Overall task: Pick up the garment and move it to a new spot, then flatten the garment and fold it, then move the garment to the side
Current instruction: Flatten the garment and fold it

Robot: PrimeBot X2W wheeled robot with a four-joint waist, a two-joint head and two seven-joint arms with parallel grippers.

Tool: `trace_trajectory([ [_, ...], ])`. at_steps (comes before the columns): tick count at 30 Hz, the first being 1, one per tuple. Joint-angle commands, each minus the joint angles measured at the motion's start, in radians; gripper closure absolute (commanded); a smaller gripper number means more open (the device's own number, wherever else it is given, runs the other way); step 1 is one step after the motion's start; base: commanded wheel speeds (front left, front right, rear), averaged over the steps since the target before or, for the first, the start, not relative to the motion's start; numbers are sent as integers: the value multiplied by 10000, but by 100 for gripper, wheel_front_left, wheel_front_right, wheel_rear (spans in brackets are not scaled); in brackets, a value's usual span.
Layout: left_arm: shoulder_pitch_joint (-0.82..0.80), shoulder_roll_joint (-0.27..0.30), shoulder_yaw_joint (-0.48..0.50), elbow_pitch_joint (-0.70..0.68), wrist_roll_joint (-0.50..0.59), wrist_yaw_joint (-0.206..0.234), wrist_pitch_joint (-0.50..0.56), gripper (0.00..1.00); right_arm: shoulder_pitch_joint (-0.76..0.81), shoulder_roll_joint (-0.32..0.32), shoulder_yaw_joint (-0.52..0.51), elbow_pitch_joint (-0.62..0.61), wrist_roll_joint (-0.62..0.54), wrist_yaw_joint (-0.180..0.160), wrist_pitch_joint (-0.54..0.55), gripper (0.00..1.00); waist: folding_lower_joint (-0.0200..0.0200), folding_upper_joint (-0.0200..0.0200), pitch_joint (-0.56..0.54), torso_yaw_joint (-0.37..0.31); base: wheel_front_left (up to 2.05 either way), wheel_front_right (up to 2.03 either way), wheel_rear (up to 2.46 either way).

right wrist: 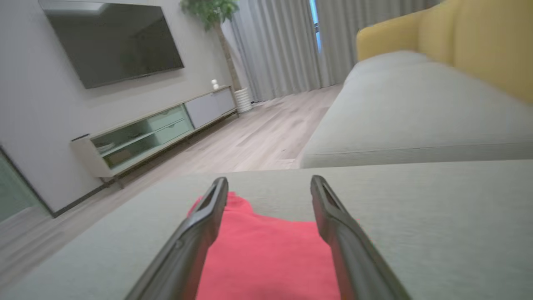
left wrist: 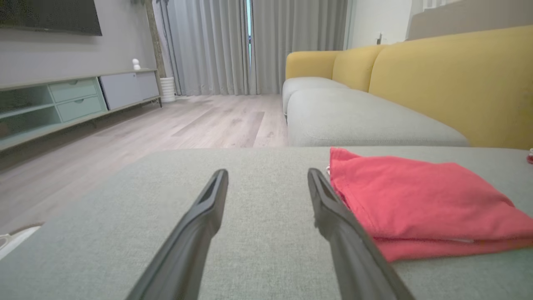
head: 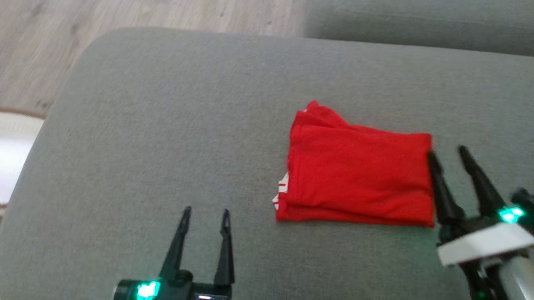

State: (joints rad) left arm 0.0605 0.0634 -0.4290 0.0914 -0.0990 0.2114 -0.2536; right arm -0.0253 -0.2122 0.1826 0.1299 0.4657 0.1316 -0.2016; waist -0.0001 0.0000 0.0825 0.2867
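The garment [head: 358, 173] is a red top folded into a flat rectangle on the grey cushion [head: 180, 126], with a bit of white print at its left edge. My right gripper [head: 447, 153] stands open at the garment's right edge, its left finger along that edge, holding nothing. In the right wrist view the garment [right wrist: 266, 258] lies under and between the spread fingers of that gripper [right wrist: 270, 183]. My left gripper [head: 205, 212] is open at the front, left of the garment and apart from it. The left wrist view shows that gripper [left wrist: 267, 173] with the garment [left wrist: 420, 200] to its right.
The cushion's rounded left edge drops to a wooden floor [head: 28, 52]. A pale round object with a brown rim [head: 1, 157] sits on the floor at left. Another grey cushion [head: 423, 12] lies behind. A yellow sofa back [left wrist: 449, 79] and a low TV cabinet [right wrist: 154, 133] stand further off.
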Motion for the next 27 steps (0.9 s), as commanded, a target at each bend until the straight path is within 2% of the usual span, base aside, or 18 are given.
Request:
trace_trajectory([
  [1, -168, -93, 432, -415, -56, 36, -82, 0, -112, -84, 141, -435, -56, -9, -202, 0, 1, 0, -275, -277, 0, 0, 0],
  [5, 105, -103, 715, -745, -84, 89, -82, 0, 752, -326, -472, -505, -664, -9, -576, 0, 1, 0, -712, -661, 0, 0, 0],
  [11, 471, -109, 833, -836, -1, -108, -82, 0, 1941, 244, -1402, -897, -1830, -9, -597, 0, 1, 0, -1034, -1063, 0, 0, 0],
  [16, 786, -57, 767, -537, 114, -436, -82, 0, 2442, 701, -1467, -815, -2202, -9, -599, 0, 1, 0, -1205, -1273, 0, 0, 0],
  [27, 929, -81, 957, -132, 69, -681, -82, 0, 2453, 982, -1398, -766, -2401, -9, -600, 0, 1, 0, -1292, -1388, 0, 0, 0],
])
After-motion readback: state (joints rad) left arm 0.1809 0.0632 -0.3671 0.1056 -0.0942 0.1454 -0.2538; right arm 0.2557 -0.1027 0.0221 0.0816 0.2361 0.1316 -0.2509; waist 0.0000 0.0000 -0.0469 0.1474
